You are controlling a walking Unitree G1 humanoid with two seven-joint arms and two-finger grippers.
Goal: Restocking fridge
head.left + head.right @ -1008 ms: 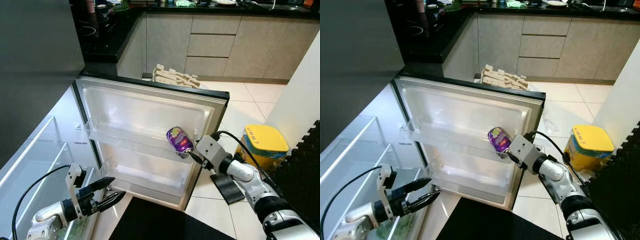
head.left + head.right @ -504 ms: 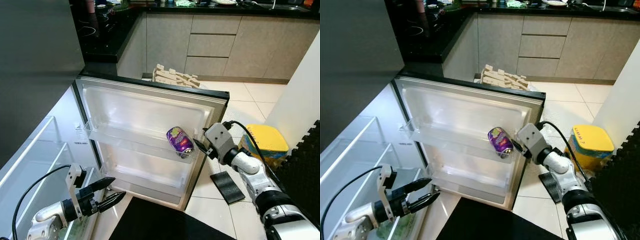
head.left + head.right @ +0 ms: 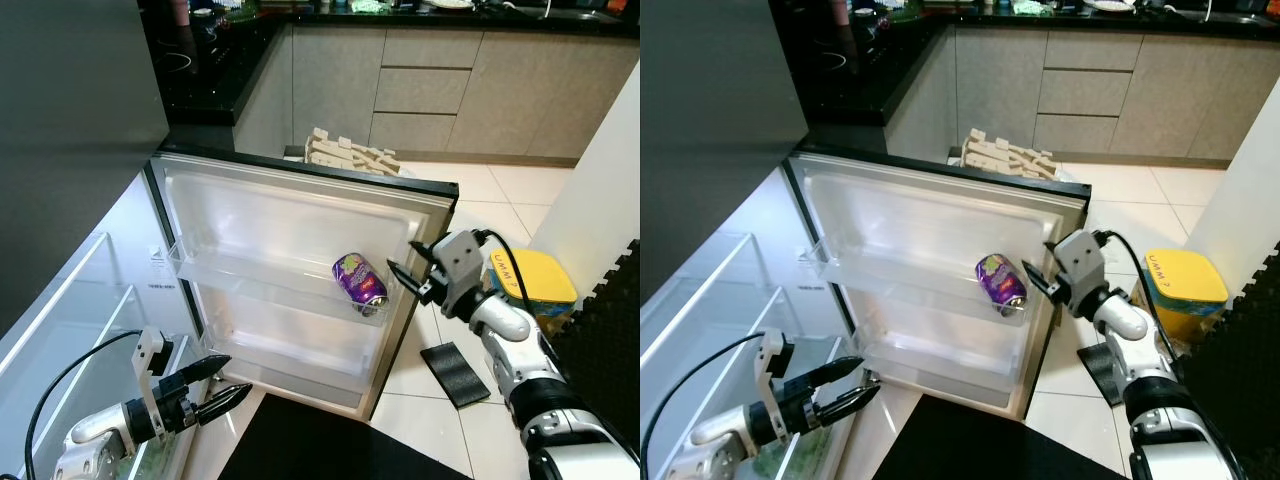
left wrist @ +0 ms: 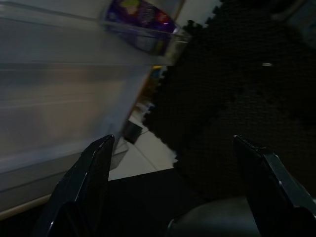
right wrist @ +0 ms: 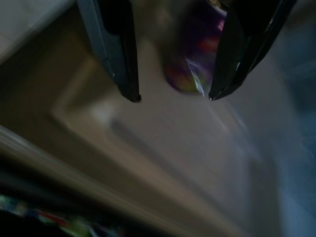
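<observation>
Black fingers of the right tool (image 3: 408, 269) stand spread apart, empty, just beside the outer edge of the open fridge door (image 3: 300, 215) and a short gap from the purple can (image 3: 359, 282). A second ago these fingers were touching the can low at the shelf; since then the right arm has lifted, and the tool has let go. In the right wrist view the can (image 5: 195, 59) shows as a dark purple blur between and beyond the two fingers, too smeared to read any label.

The can lies tilted on its side in the door shelf (image 3: 260, 277), at the shelf's end nearest the right tool, in the same spot as before.

Low on the robot's left, the left tool (image 3: 222, 385) hangs with its fingers parted and nothing between them, near the foot of the fridge door and above a black floor mat (image 3: 320, 445). It sits as it did a second ago. Its wrist view is dim; the can (image 4: 140, 17) can just be made out far off.

Behind the door stands a pale slatted crate (image 3: 350, 156), partly hidden by the door's top edge. A yellow-lidded tub (image 3: 535, 280) on the tiled floor is partly covered by the right arm. Glass shelves inside the fridge (image 3: 70, 320) are cut off at the picture's edge. Grey cabinets carry a dark counter (image 3: 210, 85) whose items are too small to tell.
</observation>
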